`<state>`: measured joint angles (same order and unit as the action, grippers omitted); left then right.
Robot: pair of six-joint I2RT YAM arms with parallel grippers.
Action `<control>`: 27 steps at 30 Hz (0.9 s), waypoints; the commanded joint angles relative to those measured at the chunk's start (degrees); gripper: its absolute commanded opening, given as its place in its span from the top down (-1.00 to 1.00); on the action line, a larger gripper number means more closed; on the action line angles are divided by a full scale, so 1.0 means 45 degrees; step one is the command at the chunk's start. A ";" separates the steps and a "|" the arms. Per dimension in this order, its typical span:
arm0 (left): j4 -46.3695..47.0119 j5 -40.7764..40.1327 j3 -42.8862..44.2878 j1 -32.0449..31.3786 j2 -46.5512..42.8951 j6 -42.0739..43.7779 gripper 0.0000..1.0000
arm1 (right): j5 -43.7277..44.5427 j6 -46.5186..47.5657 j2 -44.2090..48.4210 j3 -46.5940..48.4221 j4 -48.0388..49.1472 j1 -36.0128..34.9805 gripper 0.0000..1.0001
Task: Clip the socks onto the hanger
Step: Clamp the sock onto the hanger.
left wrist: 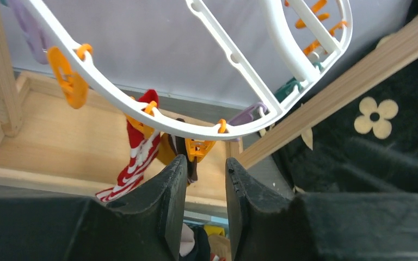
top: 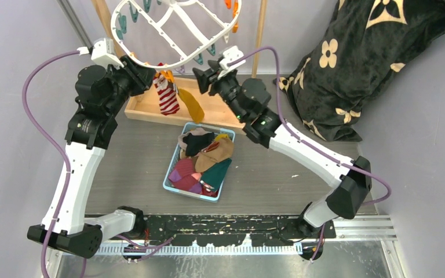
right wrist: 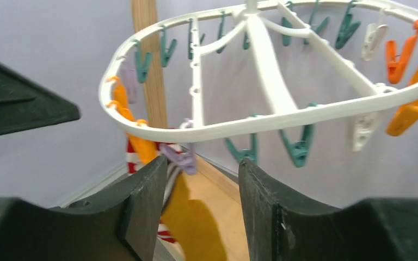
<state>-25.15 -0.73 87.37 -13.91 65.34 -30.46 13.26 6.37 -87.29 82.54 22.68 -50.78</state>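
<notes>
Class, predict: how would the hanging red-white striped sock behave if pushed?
The striped sock hangs limp from the hanger, so it is probably floppy and would likely swing aside. Small and thin, it seems light.

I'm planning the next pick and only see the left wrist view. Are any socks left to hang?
Observer: Yes. A blue bin on the table holds a pile of socks.
Operator: Where is the right pincer?
Observer: The right pincer is up at the hanger rim, facing the mustard sock, open and empty.
Operator: Any free clips on its side?
Observer: Several teal clips hang empty along the rim there.
</notes>
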 commanded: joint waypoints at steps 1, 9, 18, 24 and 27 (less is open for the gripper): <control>0.0127 0.1337 -0.0235 -0.0043 -0.0277 0.0508 0.33 | -0.2683 -0.1594 0.0325 0.0416 -0.1637 0.1119 -0.15; 0.0098 0.1521 -0.0559 -0.0060 -0.0128 0.0780 0.44 | -0.5800 -0.2185 -0.0483 0.0924 -0.1910 0.1945 -0.19; -0.0005 0.1433 -0.0216 -0.0054 -0.0166 0.0683 0.45 | -0.5079 -0.1989 -0.1996 0.1565 -0.0685 0.1933 -0.11; -0.0233 0.1531 -0.0025 -0.0053 -0.0252 0.0422 0.47 | -0.4123 -0.0893 -0.2769 0.2112 -0.0241 0.1931 -0.19; -0.0305 0.1607 0.0008 -0.0052 -0.0270 0.0308 0.47 | -0.4102 -0.0772 -0.3157 0.2564 -0.0109 0.1984 -0.18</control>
<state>-27.16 5.28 84.95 -13.91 65.36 -28.29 -7.29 0.23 -100.73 88.97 16.88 -42.02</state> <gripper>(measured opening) 0.269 0.594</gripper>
